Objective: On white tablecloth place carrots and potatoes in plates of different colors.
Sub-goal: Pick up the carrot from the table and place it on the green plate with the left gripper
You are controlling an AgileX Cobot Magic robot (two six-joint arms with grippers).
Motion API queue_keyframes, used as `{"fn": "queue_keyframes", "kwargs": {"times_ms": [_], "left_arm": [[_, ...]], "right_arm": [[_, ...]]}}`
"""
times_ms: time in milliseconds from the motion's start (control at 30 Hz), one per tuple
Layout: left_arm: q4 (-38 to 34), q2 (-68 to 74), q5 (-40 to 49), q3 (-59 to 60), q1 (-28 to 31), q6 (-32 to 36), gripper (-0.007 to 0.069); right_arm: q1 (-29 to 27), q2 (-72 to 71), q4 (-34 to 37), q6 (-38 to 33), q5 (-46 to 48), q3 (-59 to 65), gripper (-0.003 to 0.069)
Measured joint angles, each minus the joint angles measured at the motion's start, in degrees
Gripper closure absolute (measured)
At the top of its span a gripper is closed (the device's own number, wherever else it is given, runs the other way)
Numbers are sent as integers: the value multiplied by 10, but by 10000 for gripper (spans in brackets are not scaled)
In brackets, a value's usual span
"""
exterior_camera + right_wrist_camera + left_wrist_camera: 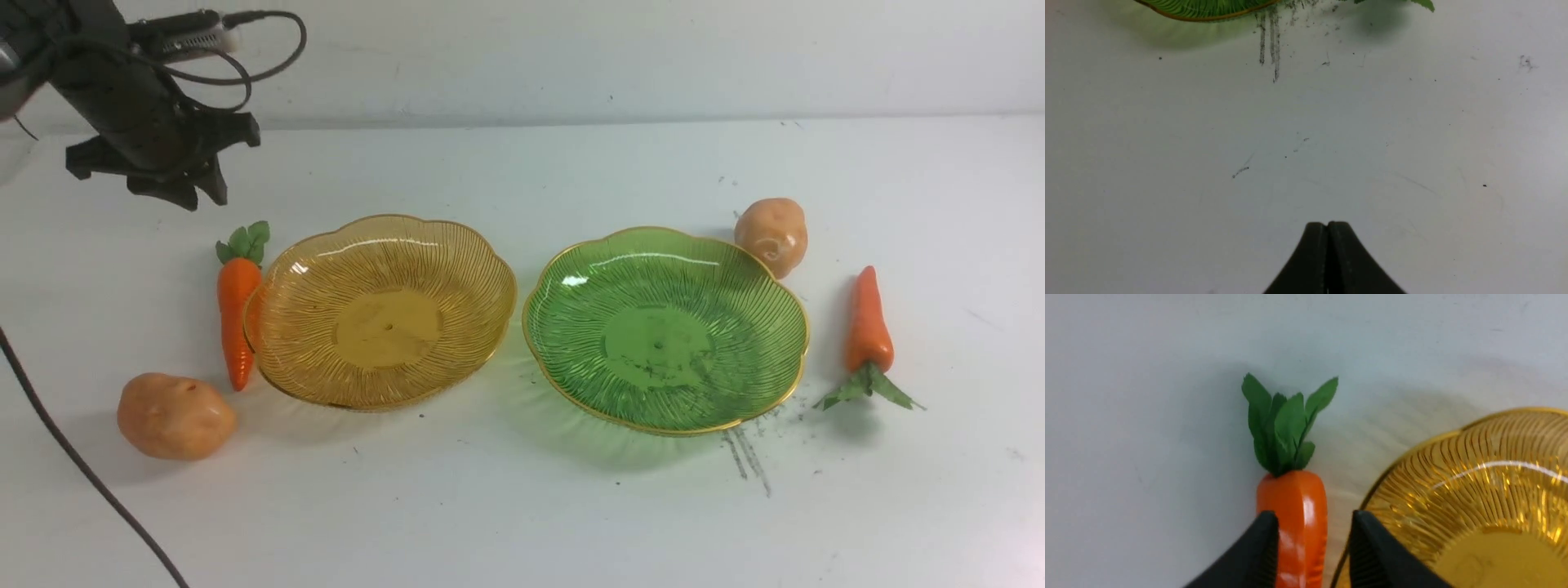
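On the white tablecloth (pixel 522 506) an amber-yellow plate (pixel 384 310) and a green plate (pixel 665 327) stand side by side, both empty. One carrot (pixel 237 302) lies against the amber plate's left rim, with a potato (pixel 175 415) in front of it. The other potato (pixel 771 235) sits behind the green plate's right rim, and the other carrot (pixel 867 322) lies to its right. My left gripper (pixel 200 192) is open and hovers above the left carrot's leafy end. In the left wrist view the left gripper (pixel 1312 522) has that carrot (pixel 1294 506) showing between its fingers, beside the amber plate (pixel 1474 486). My right gripper (pixel 1327 224) is shut and empty over bare cloth.
A black cable (pixel 73 457) runs across the table's front left corner. Grey scuff streaks (pixel 747 457) mark the cloth in front of the green plate. The right wrist view shows the green plate's rim (pixel 1208 14) and the right carrot's leaf tip (pixel 1423 4).
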Motion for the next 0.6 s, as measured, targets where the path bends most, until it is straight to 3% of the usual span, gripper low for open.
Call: {"fn": "queue_keyframes", "kwargs": {"times_ms": [67,133,167,233,367,600], "left_arm": [[6,10,-8,0,0,0,270],[23,32,-28,0,0,0,137],[23,34,-29,0,0,0,137],[40,54,-40,0,0,-1,53],[46,75,-43,0,0,-1,27],[44,99,-44,0,0,-3,74]], "right_arm": [[0,0,0,0,3,0,669],[0,0,0,0,10,0,669],[0,0,0,0,11,0,669],[0,0,0,0,14,0,669],[0,0,0,0,16,0,669],[0,0,20,0,16,0,669]]}}
